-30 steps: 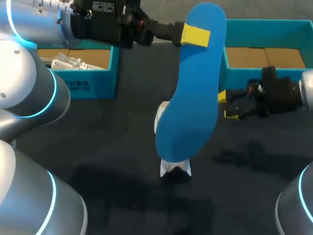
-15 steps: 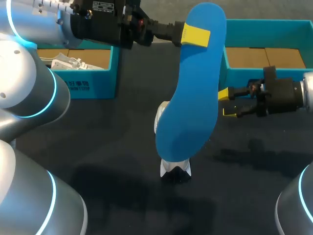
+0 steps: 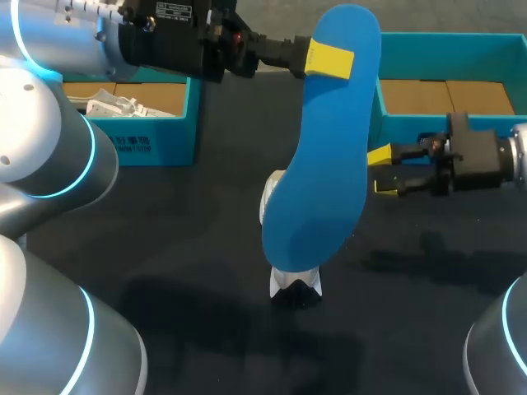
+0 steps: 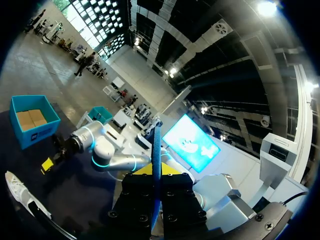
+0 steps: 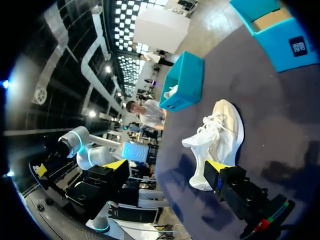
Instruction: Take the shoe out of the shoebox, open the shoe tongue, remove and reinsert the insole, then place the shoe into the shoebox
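Observation:
A blue insole (image 3: pixel 321 156) hangs upright over the middle of the table, and my left gripper (image 3: pixel 329 59) is shut on its upper end. In the left wrist view the insole (image 4: pixel 156 150) shows edge-on as a thin blue strip between that gripper's (image 4: pixel 156 172) fingers. The white shoe (image 3: pixel 294 284) lies on the dark table, mostly hidden behind the insole. The right wrist view shows the shoe (image 5: pixel 217 135) upright on its sole, just ahead of my right gripper (image 5: pixel 167 167). That gripper (image 3: pixel 381 170) stands open at the insole's right edge, holding nothing.
A teal shoebox (image 3: pixel 156 132) stands at the back left with white contents (image 3: pixel 115 105). A second teal box (image 3: pixel 449 49) with a cardboard floor stands at the back right, behind my right arm. Dark bare tabletop (image 3: pixel 206 329) lies in front of the shoe.
My right gripper has risen a little and levelled out, its open fingers now nearer the insole's edge. The left gripper and the insole have not moved.

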`<state>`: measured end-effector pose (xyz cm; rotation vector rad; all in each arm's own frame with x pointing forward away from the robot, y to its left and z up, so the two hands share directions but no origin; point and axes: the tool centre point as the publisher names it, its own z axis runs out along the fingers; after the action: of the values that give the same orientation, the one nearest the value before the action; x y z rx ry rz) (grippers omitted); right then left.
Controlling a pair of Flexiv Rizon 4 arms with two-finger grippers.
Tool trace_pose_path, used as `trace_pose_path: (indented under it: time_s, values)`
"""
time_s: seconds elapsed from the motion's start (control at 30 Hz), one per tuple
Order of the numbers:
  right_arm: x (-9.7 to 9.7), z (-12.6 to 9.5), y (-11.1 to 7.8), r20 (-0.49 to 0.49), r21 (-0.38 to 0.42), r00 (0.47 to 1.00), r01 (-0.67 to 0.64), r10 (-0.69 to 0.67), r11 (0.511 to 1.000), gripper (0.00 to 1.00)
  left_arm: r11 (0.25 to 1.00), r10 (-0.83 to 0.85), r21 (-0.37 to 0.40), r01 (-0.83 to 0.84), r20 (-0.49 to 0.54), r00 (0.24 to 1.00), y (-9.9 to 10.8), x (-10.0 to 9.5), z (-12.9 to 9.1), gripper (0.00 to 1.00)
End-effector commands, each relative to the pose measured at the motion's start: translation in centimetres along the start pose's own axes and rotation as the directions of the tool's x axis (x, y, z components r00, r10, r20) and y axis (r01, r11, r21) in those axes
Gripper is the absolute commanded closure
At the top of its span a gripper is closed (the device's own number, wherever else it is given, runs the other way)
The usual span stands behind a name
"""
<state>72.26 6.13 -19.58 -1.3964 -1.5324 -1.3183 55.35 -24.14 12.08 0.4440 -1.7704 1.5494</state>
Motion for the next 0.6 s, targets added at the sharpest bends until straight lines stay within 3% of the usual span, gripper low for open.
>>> trace_pose_path:
  time_s: [0.03, 0.47, 0.6]
  values:
    - [-0.3, -0.1, 0.0, -0.068, -0.005, 0.998, 0.015, -0.016, 1.0, 0.0, 1.0, -0.001, 0.003, 0.001, 0.001, 1.0, 0.2, 0.0, 0.0, 1.0]
    - [-0.3, -0.1, 0.0, -0.068, -0.005, 0.998, 0.015, -0.016, 1.0, 0.0, 1.0, -0.001, 0.003, 0.001, 0.001, 1.0, 0.2, 0.0, 0.0, 1.0]
    - [-0.3, -0.1, 0.0, -0.068, -0.005, 0.998, 0.015, -0.016, 1.0, 0.0, 0.983, 0.181, 0.008, -0.181, 0.019, 0.983, -2.8, 0.3, -1.8, 1.0]
